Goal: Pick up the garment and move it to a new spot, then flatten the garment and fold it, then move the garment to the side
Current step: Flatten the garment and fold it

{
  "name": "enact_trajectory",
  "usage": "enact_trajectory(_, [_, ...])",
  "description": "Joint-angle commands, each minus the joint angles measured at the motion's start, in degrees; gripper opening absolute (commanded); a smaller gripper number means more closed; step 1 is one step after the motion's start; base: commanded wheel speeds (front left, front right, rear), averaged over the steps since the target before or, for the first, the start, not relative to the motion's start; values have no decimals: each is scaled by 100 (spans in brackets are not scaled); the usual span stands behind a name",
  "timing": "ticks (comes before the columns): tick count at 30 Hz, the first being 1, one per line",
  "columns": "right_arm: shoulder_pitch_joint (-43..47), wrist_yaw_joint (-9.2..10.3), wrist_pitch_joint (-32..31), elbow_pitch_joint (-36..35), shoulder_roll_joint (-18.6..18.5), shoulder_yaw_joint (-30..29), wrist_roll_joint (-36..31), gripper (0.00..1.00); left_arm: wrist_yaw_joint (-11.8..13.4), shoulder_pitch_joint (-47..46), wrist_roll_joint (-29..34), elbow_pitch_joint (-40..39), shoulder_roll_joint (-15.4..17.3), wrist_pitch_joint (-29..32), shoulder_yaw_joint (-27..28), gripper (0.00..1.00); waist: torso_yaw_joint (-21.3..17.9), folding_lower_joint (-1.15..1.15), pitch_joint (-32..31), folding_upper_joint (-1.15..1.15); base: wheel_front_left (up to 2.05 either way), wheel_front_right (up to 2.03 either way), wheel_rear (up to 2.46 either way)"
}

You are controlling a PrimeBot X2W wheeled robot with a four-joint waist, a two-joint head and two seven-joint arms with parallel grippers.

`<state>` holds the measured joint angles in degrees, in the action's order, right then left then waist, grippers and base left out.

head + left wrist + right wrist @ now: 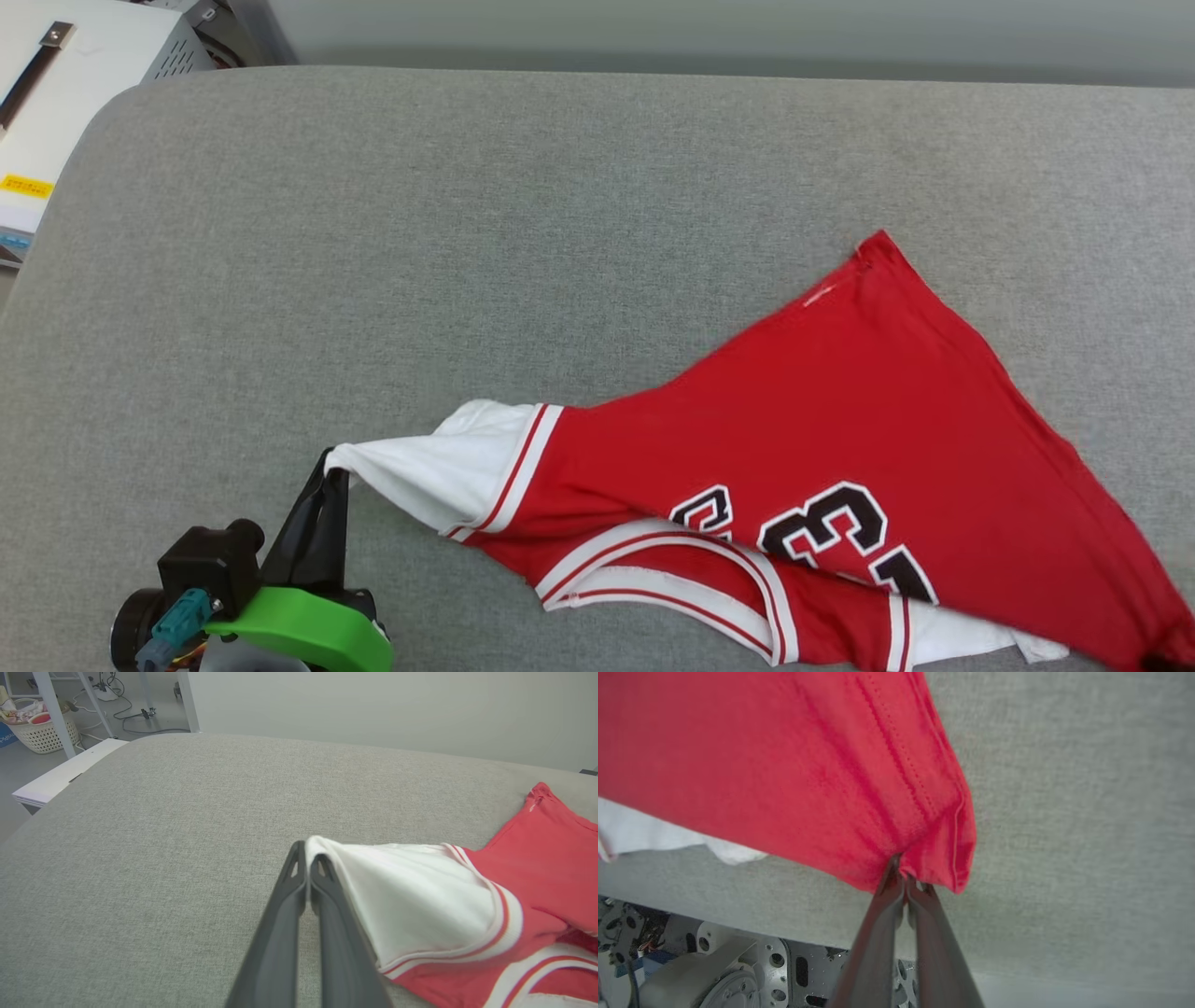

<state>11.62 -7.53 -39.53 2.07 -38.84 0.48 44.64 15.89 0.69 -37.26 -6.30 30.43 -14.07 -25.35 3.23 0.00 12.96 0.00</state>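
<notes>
The left gripper [306, 851] pinches the white sleeve tip and the right gripper [903, 882] a red hem corner of the jersey [840, 411], which is stretched, seemingly part-lifted, over the grey padded surface [467, 233]; flattening, folding and setting aside are not yet done.

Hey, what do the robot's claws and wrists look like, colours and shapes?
The left claw has two long, dark grey fingers tapering to narrow tips with triangular cut-outs. At its base sit a bright green curved cover, a black boxy module and a teal connector. The right claw has the same slim dark fingers.
</notes>
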Motion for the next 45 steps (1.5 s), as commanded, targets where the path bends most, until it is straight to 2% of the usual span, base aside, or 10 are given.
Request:
enact_trajectory(1, [166, 4, -10, 74, 233, -32, -67, 0, 10, 58, 6, 25, 10, -8, 16, 0, 32, 0, 35, 0, 0, 0, 0])
enact_trajectory(4, [309, 4, 37, 208, 551, -97, -163, 0, -16, 23, 8, 73, -4, -9, -11, 0, 55, 0, 42, 0, 0, 0, 0])
enact_trajectory(5, [278, 4, 141, 229, 631, -196, -229, 29, -20, 18, 5, 89, -3, -10, -13, 0, 49, 0, 41, 0, 0, 0, 0])
enact_trajectory(6, [242, 4, 188, 233, 682, -271, -260, 87, -19, 20, 3, 98, 0, -11, -9, 0, 38, 0, 39, 0, 0, 0, 0])
enact_trajectory(7, [183, 4, 239, 209, 726, -374, -286, 100, -19, 24, 1, 104, 5, -13, -2, 0, 25, 0, 36, 0, 0, 0, 0])
enact_trajectory(16, [-544, 4, 623, -784, 591, -1090, -480, 100, -14, -66, 41, 67, 28, -15, -14, 0, 64, 0, 88, 0, 0, 0, 0])
enact_trajectory(20, [-1157, 4, 457, -1285, 403, -1000, -569, 100, -36, -154, 71, 49, 18, -14, -42, 0, 144, 0, 191, 0, 0, 0, 0])
enact_trajectory(23, [-2238, 4, 22, -1474, 167, -455, -698, 100, -81, -355, 132, 44, -45, -16, -103, 0, 292, 0, 395, 0, 0, 0, 0])
enact_trajectory(34, [-4586, 4, -837, -49, 203, 1238, -980, 100, -287, -977, 318, 159, -332, -39, -327, 0, 761, 0, 1008, 0, 0, 0, 0])
enact_trajectory(45, [-5594, 4, -662, 1712, 617, 2268, -1097, 100, -455, -1354, 429, 337, -663, -74, -403, 0, 1054, 0, 1495, 0, 0, 0, 0])
